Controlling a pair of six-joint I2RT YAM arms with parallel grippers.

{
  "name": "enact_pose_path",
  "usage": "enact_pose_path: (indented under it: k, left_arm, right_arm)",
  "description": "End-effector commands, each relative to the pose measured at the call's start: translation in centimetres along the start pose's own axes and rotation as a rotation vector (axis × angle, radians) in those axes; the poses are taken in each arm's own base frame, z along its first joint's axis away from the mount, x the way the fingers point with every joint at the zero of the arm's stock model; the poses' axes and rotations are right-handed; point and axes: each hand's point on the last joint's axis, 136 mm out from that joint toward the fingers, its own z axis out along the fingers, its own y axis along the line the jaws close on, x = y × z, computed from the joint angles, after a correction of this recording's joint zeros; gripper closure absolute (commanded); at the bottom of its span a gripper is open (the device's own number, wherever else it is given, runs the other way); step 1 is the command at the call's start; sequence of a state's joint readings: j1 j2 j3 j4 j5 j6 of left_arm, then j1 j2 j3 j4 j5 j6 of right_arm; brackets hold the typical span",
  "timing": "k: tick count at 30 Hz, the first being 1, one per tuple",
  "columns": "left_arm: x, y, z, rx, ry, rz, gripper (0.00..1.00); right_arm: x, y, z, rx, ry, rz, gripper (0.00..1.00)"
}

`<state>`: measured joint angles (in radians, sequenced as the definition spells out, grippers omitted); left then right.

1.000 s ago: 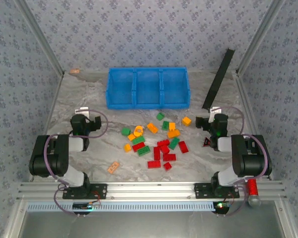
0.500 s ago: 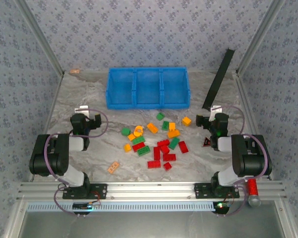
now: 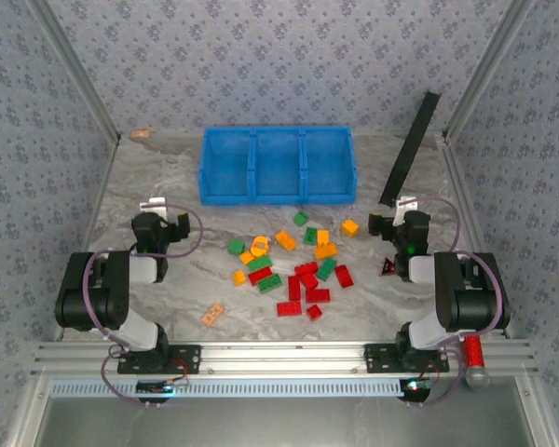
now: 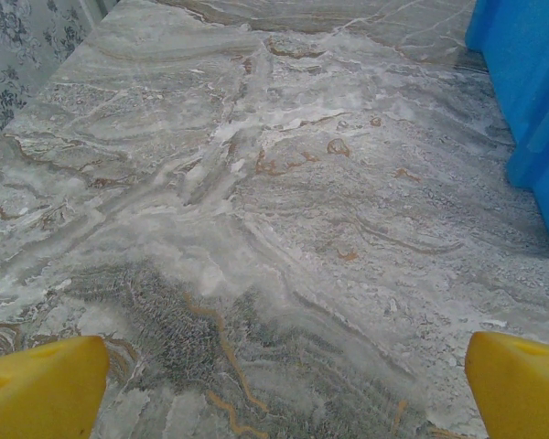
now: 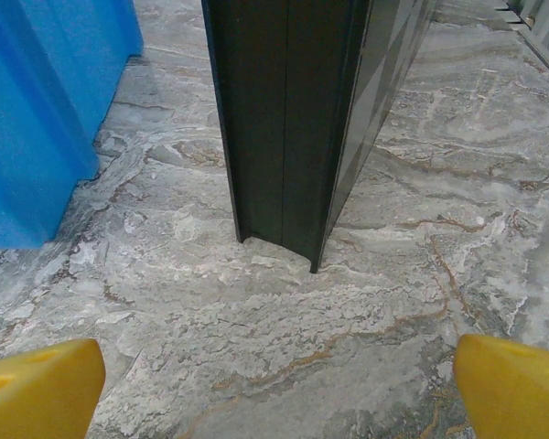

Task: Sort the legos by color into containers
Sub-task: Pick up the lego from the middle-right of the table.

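Observation:
Red, green and orange-yellow legos point(image 3: 293, 265) lie scattered in the middle of the marble table, none of them held. The containers are three adjoining compartments of one blue bin tray point(image 3: 278, 193) at the back; all three look empty. The same tray shows as a blue wall point(image 4: 531, 82) on the right of the left wrist view and as a blue wall point(image 5: 46, 110) on the left of the right wrist view. My left gripper point(image 3: 160, 214) point(image 4: 284, 384) rests left of the pile, open over bare marble. My right gripper point(image 3: 398, 214) point(image 5: 274, 384) rests right of the pile, open, facing a black bar.
The black bar point(image 3: 410, 149) point(image 5: 293, 119) leans against the back right wall, its foot on the table. A pale peach flat piece point(image 3: 212, 314) lies near the front left. A red cylinder point(image 3: 472, 354) sits on the front rail by the right base. Patterned walls enclose three sides.

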<state>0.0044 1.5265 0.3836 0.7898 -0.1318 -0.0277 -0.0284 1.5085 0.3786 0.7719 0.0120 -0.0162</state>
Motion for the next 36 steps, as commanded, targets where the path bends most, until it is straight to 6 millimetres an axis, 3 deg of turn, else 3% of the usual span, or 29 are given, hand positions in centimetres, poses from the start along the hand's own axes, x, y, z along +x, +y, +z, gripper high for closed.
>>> enact_pose_path:
  k: [1, 5, 8, 11, 14, 18, 22, 27, 36]
  left_arm:
    - [-1.7, -0.1, 0.3, 0.002, -0.05, -0.025, 0.0]
    - [-1.7, -0.1, 0.3, 0.006, -0.05, -0.027, 0.0]
    - [-1.7, -0.1, 0.3, 0.005, -0.049, -0.027, 0.0]
    - [-2.8, 0.1, 0.0, -0.034, -0.018, -0.011, 0.0]
    - [-5.2, -0.7, -0.6, -0.036, 0.074, 0.023, 0.0]
    - [-7.5, -2.8, -1.9, -0.022, 0.121, 0.018, 0.0]
    - [-8.8, -5.4, -3.1, 0.038, 0.145, 0.006, 0.0]
    - [-9.4, -8.1, -4.4, 0.098, 0.201, 0.046, 0.0]
    - [-9.0, -9.7, -6.5, 0.144, 0.278, 0.04, 0.0]
  right_arm:
    - [-1.0, -0.5, 0.3, 0.02, -0.031, -0.009, 0.0]
    - [-1.6, -0.7, 0.4, 0.036, -0.021, -0.004, 0.0]
    - [-3.2, -2.2, 0.2, 0.117, 0.042, 0.019, 0.0]
    - [-4.9, -2.8, -0.7, 0.149, 0.132, 0.069, 0.0]
    - [-5.9, -1.1, -1.5, 0.064, 0.19, 0.145, 0.0]
    - [-5.7, 2.0, -1.6, -0.081, 0.29, 0.246, 0.05]
    - [-4.9, 5.4, -1.4, -0.179, 0.41, 0.238, 0.1]
    - [-3.3, 8.3, -1.3, -0.22, 0.52, 0.246, 0.13]
    - [0.7, 11.4, -0.1, -0.129, 0.653, 0.238, 0.16]
